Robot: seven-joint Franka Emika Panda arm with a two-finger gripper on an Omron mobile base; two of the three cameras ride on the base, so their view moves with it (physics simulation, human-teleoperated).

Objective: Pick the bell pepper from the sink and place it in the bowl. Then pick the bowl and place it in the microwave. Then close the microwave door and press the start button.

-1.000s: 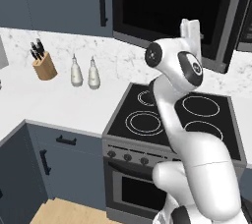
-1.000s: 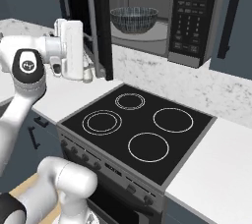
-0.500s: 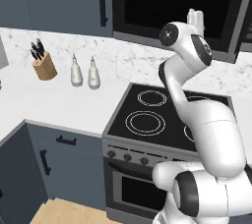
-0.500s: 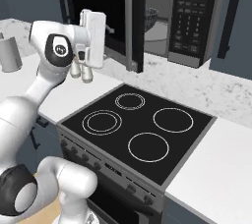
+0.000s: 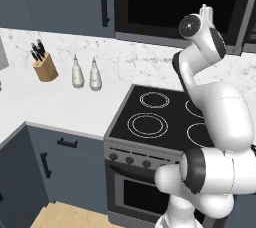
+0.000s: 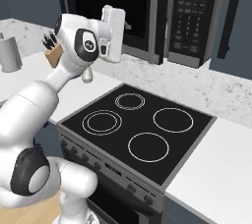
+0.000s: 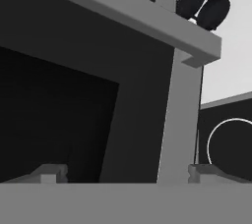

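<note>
The microwave (image 6: 194, 12) hangs above the stove. Its microwave door (image 5: 175, 2), a dark glass panel (image 6: 108, 2), lies flat against the front and looks shut or nearly so. My gripper (image 6: 126, 24) is open with nothing in it, right up against the door's glass near its right side (image 5: 205, 11). In the hand view the open gripper (image 7: 128, 174) faces the dark glass (image 7: 59, 120) and the grey frame (image 7: 172, 120) beside it. The bowl and the bell pepper are hidden behind the door. The sink is out of view.
A black cooktop (image 5: 160, 117) with ring burners (image 6: 147, 147) lies below the microwave, with an oven under it. On the marble counter to the left stand a knife block (image 5: 44, 64) and two pale bottles (image 5: 85, 72). A grey canister (image 6: 10, 53) stands at far left.
The microwave door has swung from wide open to against the front, with my hand moving right along with it. The bowl inside has gone from sight behind the glass.
</note>
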